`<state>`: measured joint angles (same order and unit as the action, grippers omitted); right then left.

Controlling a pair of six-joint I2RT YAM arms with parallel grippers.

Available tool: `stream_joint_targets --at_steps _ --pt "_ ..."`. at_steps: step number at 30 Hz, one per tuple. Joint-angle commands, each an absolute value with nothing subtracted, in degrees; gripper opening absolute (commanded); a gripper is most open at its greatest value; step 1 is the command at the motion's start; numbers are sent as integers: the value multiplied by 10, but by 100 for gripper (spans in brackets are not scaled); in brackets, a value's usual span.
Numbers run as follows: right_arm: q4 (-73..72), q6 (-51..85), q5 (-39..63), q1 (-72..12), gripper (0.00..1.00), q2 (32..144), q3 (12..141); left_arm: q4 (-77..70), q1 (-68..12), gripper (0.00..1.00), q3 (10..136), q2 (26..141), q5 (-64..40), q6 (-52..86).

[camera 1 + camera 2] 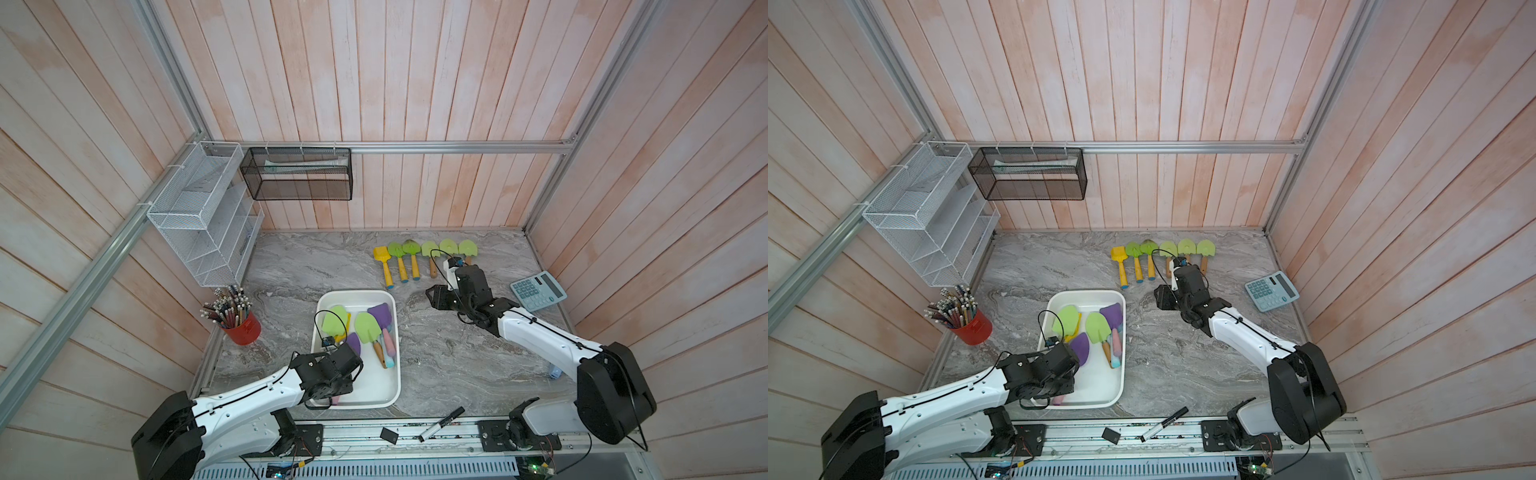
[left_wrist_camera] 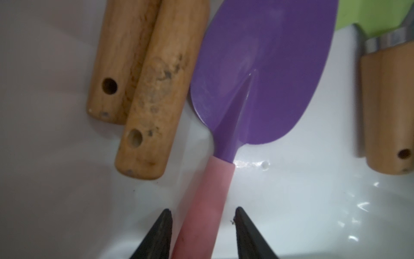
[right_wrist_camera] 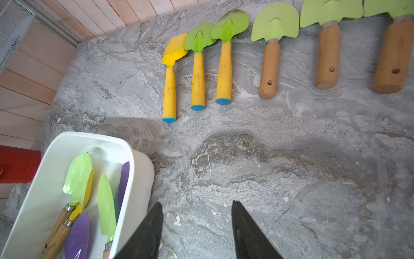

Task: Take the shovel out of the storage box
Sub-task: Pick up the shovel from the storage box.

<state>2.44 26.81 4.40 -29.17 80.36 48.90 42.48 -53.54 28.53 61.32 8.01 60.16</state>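
Lying flat on the glossy white floor of the box (image 1: 355, 293), the shovel (image 2: 264, 78) is being straddled by the left gripper (image 2: 201, 212): the black tapered jaws are being held apart, one on each side of the smooth pink handle, with a sliver of white showing on both sides, so nothing is being clamped. Its blade is being shown as a rounded purple scoop with a raised central rib. Just beside it, two stained wooden handles (image 2: 152, 107), each drilled with a hole, are being seen side by side and touching. The box, a shallow plastic tub with rounded corners and a rolled rim, is being seen on the left arm's side of the table (image 1: 457, 353), with green, yellow and purple blades inside. The right gripper (image 3: 197, 205) is being held over bare table, jaws apart and empty, between the box and a row (image 1: 424, 249) of six shovels near the back wall: three with yellow handles, three with wooden ones. The table is being shown as grey, veined and marble-like; the walls (image 1: 415, 83) as pale pink planks framed by aluminium rails (image 1: 457, 146). A white wire rack (image 1: 199, 208) and a black mesh basket (image 1: 299, 172) are being carried on the rails
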Motion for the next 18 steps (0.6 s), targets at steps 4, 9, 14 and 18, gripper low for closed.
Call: stream_joint_targets --at_steps 4,9,14,18 --pt "9 271 50 -295 52 813 479 434 -542 46 308 636 85 613" --pt "2 273 50 -295 52 818 477 420 -542 36 309 652 76 604" --pt "1 276 51 -295 51 816 479 405 -542 27 315 658 67 593" --pt "6 275 48 -295 52 809 481 405 -542 25 331 659 67 582"
